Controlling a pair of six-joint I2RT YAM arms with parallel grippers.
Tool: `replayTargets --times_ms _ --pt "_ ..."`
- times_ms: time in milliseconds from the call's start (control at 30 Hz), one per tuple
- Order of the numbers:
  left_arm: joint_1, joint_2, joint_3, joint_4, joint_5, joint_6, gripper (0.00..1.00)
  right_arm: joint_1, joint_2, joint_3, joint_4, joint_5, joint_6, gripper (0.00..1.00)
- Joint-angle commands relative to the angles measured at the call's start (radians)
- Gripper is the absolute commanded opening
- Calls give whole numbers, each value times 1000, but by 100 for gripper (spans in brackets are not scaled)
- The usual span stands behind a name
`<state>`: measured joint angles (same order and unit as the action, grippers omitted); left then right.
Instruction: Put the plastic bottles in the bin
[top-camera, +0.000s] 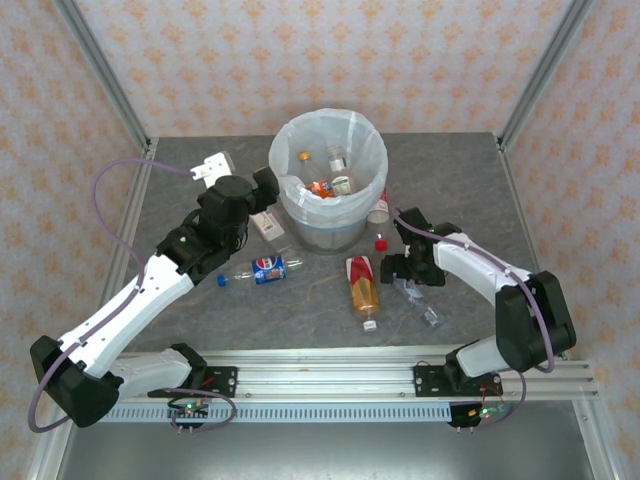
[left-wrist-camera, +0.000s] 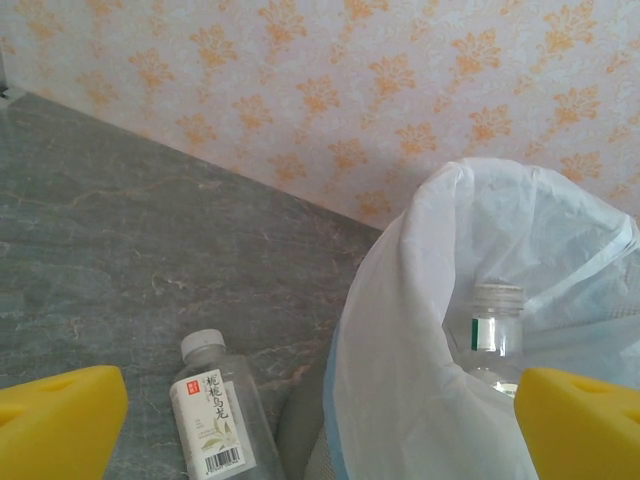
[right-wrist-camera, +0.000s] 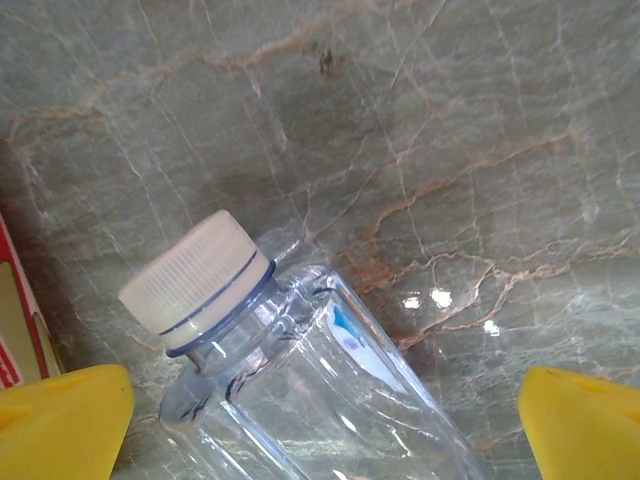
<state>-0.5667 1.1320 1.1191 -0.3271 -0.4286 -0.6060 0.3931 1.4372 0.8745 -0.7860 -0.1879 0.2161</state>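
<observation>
The bin (top-camera: 372, 150), lined with a white bag, stands at the back middle with several plastic bottles (top-camera: 338, 172) inside. My left gripper (top-camera: 268, 195) hangs open at its left rim, straddling the bag's edge (left-wrist-camera: 420, 330); a white-labelled bottle (left-wrist-camera: 215, 415) lies on the table just below it. A blue-labelled bottle (top-camera: 264, 269) and an amber bottle (top-camera: 364, 285) lie in front of the bin. My right gripper (top-camera: 405, 266) is open low over a clear bottle (right-wrist-camera: 300, 390) with a white cap (right-wrist-camera: 195, 280), which lies between its yellow fingertips (right-wrist-camera: 60, 420).
A red-capped bottle (top-camera: 380, 207) lies by the bin's right side, with its red cap (top-camera: 381, 241) on. The white object (top-camera: 213, 167) at the back left is part of my left arm. Metal frame posts and patterned walls close in the table (top-camera: 200, 320).
</observation>
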Motion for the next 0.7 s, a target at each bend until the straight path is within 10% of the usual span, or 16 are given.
replayTargets --times_ms 0,367,667 --pt "16 -15 -16 -18 -50 -19 100 17 0 -24 -45 2 43 99" --pt "21 -13 -19 -27 -59 -23 100 38 75 -64 6 57 79 98" --pt "25 -19 -18 -44 -68 -24 100 34 86 -71 72 158 98 72"
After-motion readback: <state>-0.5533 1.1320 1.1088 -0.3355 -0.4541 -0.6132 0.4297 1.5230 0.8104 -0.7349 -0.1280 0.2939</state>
